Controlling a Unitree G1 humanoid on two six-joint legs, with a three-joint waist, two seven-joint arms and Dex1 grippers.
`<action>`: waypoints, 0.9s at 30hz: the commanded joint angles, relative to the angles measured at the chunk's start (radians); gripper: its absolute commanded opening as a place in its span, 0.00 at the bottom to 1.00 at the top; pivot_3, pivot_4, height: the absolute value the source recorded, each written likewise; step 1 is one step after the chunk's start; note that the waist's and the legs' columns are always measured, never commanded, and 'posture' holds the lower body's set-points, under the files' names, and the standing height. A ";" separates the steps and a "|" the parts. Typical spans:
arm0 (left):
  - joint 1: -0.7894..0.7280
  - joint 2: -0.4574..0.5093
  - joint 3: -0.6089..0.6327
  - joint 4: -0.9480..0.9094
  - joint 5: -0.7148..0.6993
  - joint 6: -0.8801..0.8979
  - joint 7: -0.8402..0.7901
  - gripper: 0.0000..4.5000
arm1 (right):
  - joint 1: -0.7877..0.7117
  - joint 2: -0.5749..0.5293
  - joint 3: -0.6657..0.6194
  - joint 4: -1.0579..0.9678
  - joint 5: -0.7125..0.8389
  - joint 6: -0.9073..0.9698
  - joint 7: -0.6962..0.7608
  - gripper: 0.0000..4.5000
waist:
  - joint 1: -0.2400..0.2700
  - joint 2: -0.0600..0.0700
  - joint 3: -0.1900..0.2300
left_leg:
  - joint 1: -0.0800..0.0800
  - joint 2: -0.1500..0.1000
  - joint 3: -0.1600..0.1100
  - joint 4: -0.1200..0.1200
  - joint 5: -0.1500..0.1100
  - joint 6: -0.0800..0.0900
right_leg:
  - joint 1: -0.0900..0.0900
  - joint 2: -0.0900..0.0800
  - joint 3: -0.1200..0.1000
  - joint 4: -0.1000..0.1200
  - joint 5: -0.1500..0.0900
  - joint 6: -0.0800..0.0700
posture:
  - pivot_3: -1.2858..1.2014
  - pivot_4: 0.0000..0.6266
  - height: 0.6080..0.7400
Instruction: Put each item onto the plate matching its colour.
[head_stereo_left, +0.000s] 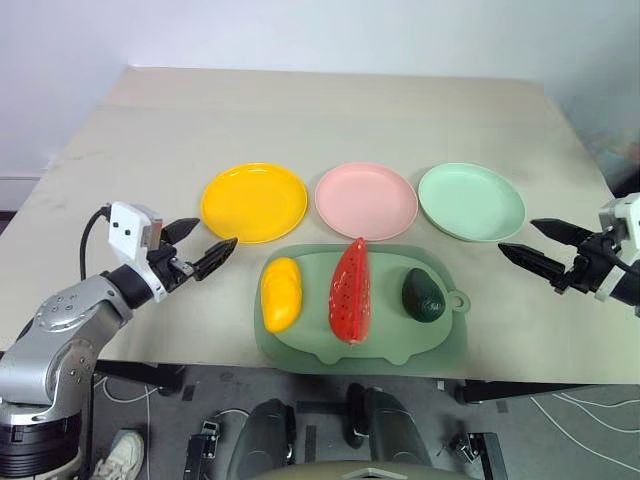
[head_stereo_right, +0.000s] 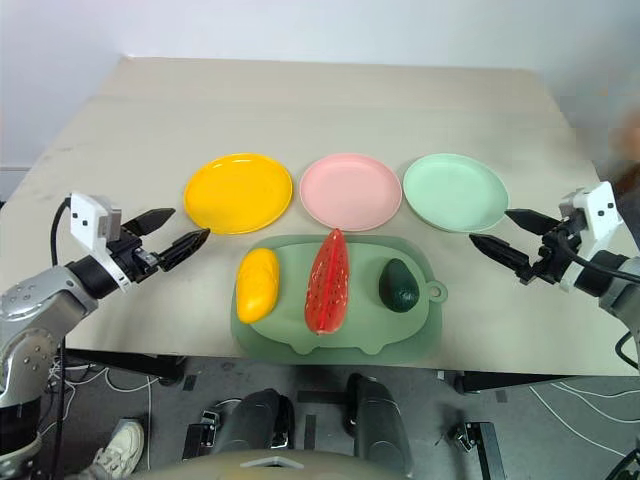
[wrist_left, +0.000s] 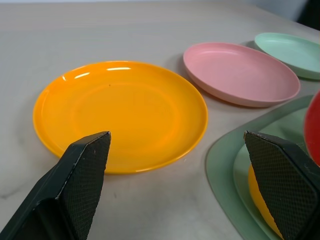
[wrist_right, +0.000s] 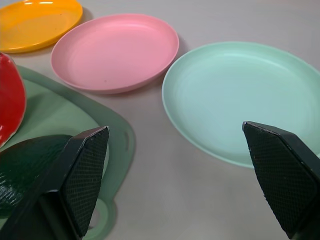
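**Toy foods on the mat, plates bare**

Yellow oblong mango, red watermelon wedge and dark green avocado lie on the green pig-shaped mat at the desk's near edge. Behind it sit the yellow plate, pink plate and mint plate. Left gripper and right gripper hover with jaws apart, empty.

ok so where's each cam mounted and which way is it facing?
Left eye, right eye: head stereo pair, looking down over table; both arms show.
Left wrist: along open left gripper, at yellow plate; own fingers show.
Right wrist: along open right gripper, at mint plate; own fingers show.
Both wrist views share pink plate.
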 joint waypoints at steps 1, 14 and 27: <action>0.017 -0.010 0.030 -0.057 -0.016 -0.014 0.012 0.99 | -0.068 -0.023 0.015 0.021 -0.005 -0.007 0.005 1.00 | 0.000 0.000 0.000 | 0.000 0.000 0.000 0.000 0.000 0.000 | 0.000 0.000 0.000 0.000 0.000 0.000 | 0.52 0.24 1.00; 0.044 -0.016 0.041 -0.066 -0.002 -0.040 0.018 0.99 | -0.195 -0.052 0.061 -0.012 0.016 0.095 0.003 1.00 | 0.002 0.000 0.000 | 0.000 0.000 0.000 0.000 0.000 0.000 | 0.000 0.000 0.000 0.000 0.001 -0.001 | 0.52 0.24 1.00; -0.085 0.026 0.001 0.072 0.024 -0.045 -0.051 0.99 | -0.032 0.009 -0.060 -0.393 0.204 0.328 -0.186 1.00 | 0.003 0.000 0.000 | -0.001 0.000 -0.001 0.000 0.000 0.000 | 0.000 -0.001 0.000 0.000 0.001 -0.001 | 0.52 0.24 1.00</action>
